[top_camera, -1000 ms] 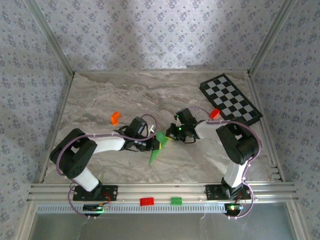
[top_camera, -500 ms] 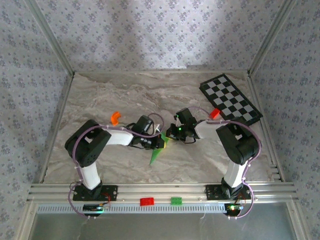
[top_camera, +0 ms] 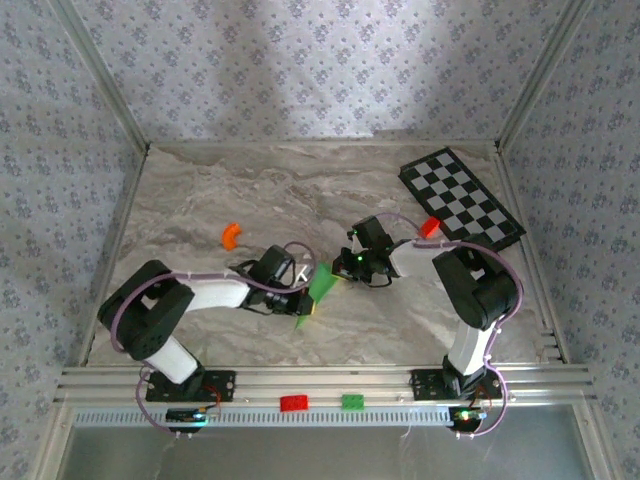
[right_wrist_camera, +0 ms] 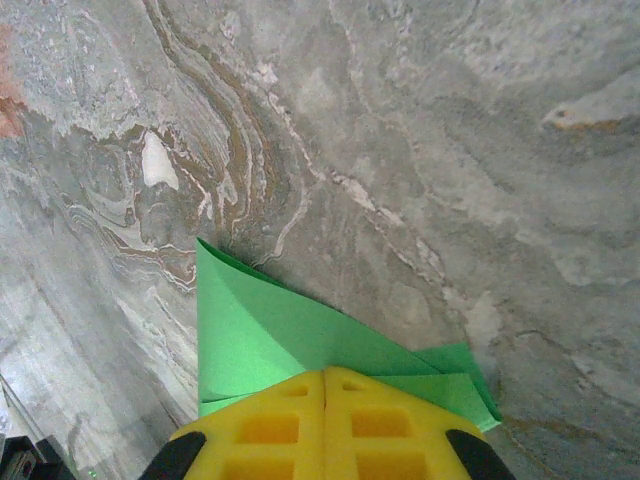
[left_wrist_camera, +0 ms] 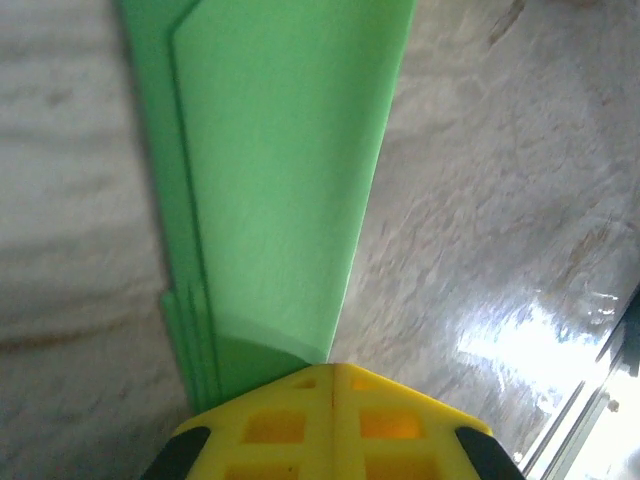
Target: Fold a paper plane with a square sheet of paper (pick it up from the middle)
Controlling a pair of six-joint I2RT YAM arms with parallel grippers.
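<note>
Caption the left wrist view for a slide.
Left gripper pressing on the layered green paper plane, marble table behind.

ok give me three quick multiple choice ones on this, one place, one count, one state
1. Where on the table is the checkered board?
A far right corner; B near left corner; C centre.
2. How many toy bricks lie on the near rail?
A one; B two; C four.
3. What state is the green folded paper in?
A lying flat, untouched; B pinched by both grippers; C held by one gripper alone.

1 A, it sits by the far right walls.
2 B, a red brick and a green brick.
3 C, the right gripper is shut on it; the left gripper only presses on it.
</note>
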